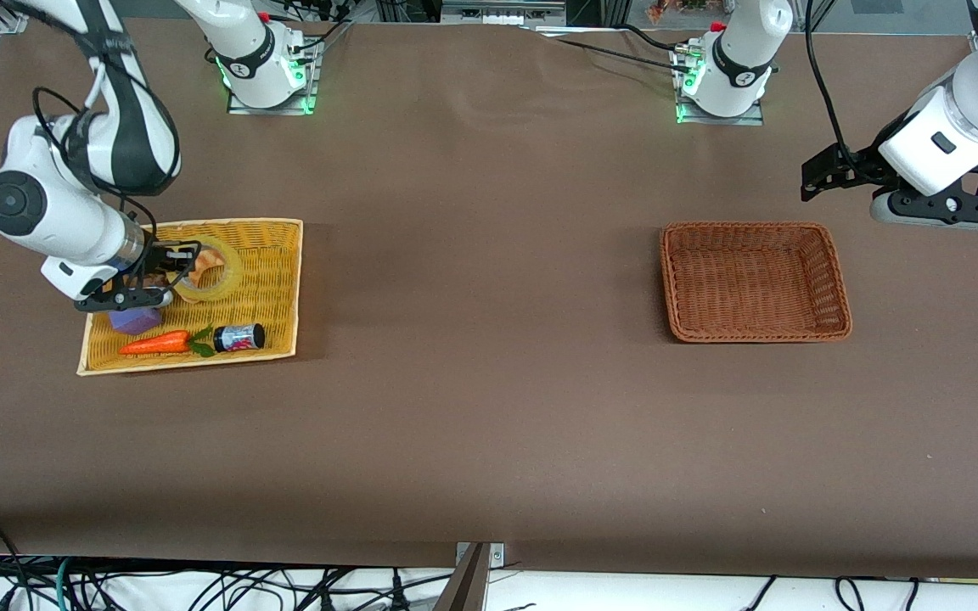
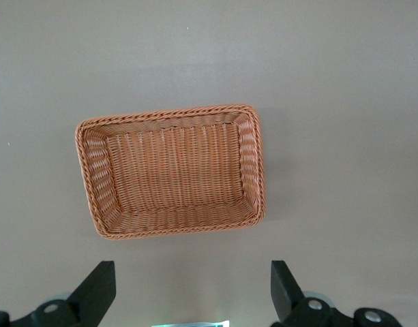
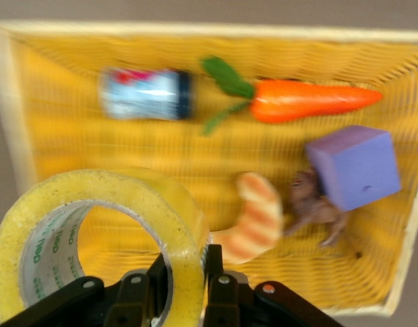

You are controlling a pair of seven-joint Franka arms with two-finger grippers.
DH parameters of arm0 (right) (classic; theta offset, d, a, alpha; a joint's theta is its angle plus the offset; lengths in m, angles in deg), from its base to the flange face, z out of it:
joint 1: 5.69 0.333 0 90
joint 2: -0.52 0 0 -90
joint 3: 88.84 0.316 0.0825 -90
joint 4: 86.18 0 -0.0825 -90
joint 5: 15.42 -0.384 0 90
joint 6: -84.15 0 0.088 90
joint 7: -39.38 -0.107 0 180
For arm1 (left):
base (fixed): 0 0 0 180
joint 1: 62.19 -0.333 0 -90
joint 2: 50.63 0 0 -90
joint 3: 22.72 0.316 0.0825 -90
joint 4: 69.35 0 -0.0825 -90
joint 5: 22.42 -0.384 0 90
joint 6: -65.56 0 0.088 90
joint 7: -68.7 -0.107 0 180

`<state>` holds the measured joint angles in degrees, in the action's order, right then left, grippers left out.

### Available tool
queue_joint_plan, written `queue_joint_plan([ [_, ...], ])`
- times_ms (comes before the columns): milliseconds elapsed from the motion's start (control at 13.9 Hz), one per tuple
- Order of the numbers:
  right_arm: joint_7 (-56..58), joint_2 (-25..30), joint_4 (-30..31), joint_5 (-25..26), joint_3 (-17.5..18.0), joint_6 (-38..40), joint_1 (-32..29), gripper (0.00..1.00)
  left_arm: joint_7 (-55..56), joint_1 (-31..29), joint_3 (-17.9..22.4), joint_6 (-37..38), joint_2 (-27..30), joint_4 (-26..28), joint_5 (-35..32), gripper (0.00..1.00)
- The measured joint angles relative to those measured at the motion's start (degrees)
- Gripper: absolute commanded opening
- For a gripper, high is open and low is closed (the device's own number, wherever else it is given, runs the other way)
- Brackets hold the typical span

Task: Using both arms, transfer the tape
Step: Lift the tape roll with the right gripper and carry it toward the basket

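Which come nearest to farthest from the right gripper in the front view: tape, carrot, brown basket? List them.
1. tape: clamped in the right gripper, over the yellow tray.
2. carrot: in that tray, nearer the camera.
3. brown basket: toward the left arm's end.

Even lighting; right wrist view perhaps motion-blurred.

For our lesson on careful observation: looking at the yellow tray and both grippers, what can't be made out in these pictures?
- Front view: the right gripper and arm cover the croissant toy and the small brown figure.
- Right wrist view: the jar label is blurred; the tape is cut off by the edge.
- Left wrist view: the left gripper shows fingertips only.
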<state>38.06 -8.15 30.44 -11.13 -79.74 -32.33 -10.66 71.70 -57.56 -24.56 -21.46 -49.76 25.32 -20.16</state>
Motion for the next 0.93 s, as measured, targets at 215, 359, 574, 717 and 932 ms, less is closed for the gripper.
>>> queue_joint_plan([
  [215,-15.27,0.65,-4.1,-1.04,10.25,3.78,0.27,0.0,0.0,-0.08,0.01,0.0,-0.01,0.0,0.0,1.0],
  [359,-25.97,0.05,-5.89,-1.13,16.76,4.0,1.1,0.0,0.0,-0.13,0.01,0.0,-0.02,0.01,0.0,1.0],
  [574,-37.98,-3.03,-9.0,-1.21,19.49,3.51,5.08,0.0,0.0,-0.18,0.02,0.42,-0.03,0.03,0.0,1.0],
  [717,-46.14,-6.92,-12.37,-1.21,19.5,2.25,9.38,0.0,0.0,-0.55,0.05,0.64,-0.07,0.06,0.0,1.0],
  [932,-57.82,-14.21,-17.27,-0.86,19.47,-1.14,16.61,0.0,-0.01,-2.26,0.09,0.66,-0.11,0.08,0.3,1.0],
])
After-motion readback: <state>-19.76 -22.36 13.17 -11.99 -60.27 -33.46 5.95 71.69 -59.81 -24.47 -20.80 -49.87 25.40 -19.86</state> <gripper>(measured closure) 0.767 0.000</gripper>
